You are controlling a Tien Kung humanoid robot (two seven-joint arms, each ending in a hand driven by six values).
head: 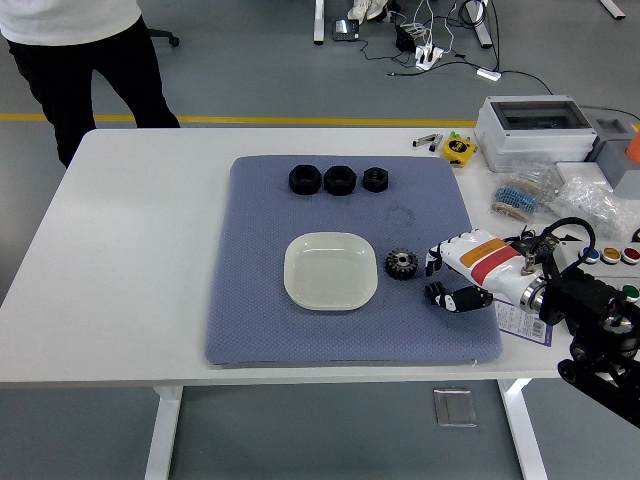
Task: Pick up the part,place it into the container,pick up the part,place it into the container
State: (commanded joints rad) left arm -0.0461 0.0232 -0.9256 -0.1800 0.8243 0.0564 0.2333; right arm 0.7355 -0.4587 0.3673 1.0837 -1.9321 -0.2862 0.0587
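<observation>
A small black gear (401,264) lies on the blue mat (250,320), just right of the square white dish (330,270). The dish holds nothing. Three black nut-like parts (339,180) sit in a row at the mat's far edge. My right hand (436,274) reaches in from the right, white with an orange band, its black fingers spread and holding nothing. Its fingertips are a short gap to the right of the gear, not touching it. The left arm does not show.
A person in dark trousers stands at the far left corner (85,60). On the right of the table are a grey electrical box (530,125), a yellow object (458,149), bags of small parts (560,195) and coloured buttons (615,255).
</observation>
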